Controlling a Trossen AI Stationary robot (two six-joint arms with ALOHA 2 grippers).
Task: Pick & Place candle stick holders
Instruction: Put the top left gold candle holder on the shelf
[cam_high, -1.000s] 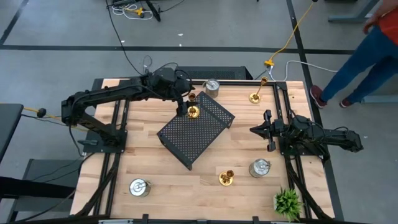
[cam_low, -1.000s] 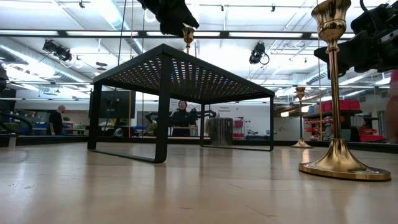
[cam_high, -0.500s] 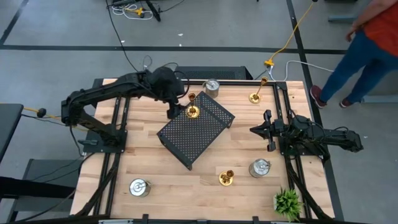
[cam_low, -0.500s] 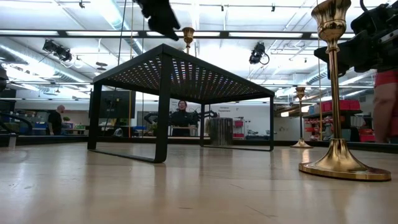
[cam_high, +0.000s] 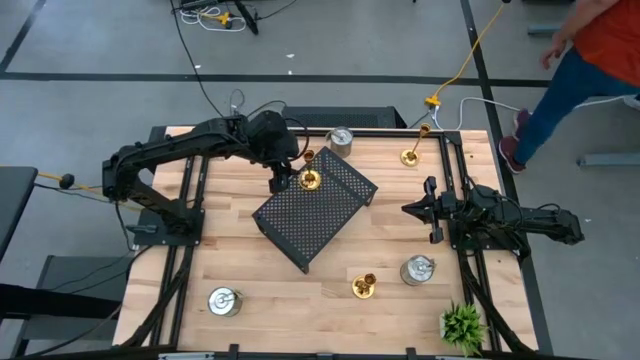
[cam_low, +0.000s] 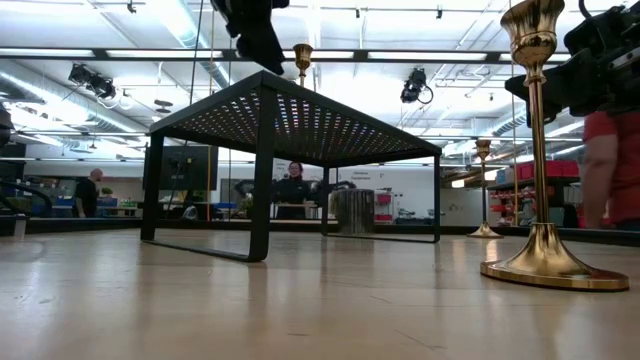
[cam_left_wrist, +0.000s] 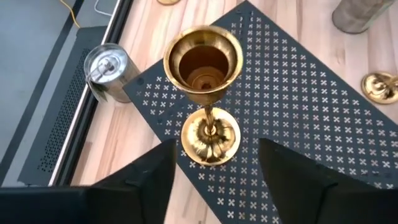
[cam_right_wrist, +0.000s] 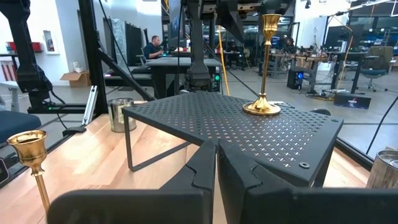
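Observation:
A gold candle stick holder (cam_left_wrist: 208, 134) stands upright by its round base on the far corner of the black perforated tray (cam_high: 312, 220). My left gripper (cam_high: 277, 182) hangs just to its left, slanting down. Its open fingers (cam_left_wrist: 149, 180) point toward the holder without touching it. The other holders rest on the wood: gold ones (cam_high: 410, 156), (cam_high: 364, 287) and silver ones (cam_high: 340, 140), (cam_high: 417, 270), (cam_high: 224, 301). My right gripper (cam_right_wrist: 216, 155) waits shut at the table's right edge, pointing level at the tray.
A small green plant (cam_high: 462, 325) stands at the near right corner. A person (cam_high: 590, 60) walks on the floor beyond the far right corner. Bare wood lies near the front centre (cam_high: 300, 300).
My left gripper has drawn back from the top of the gold holder toward the table's left and tipped further downward. The holder stays upright on the tray. The person beyond the far right corner has walked on.

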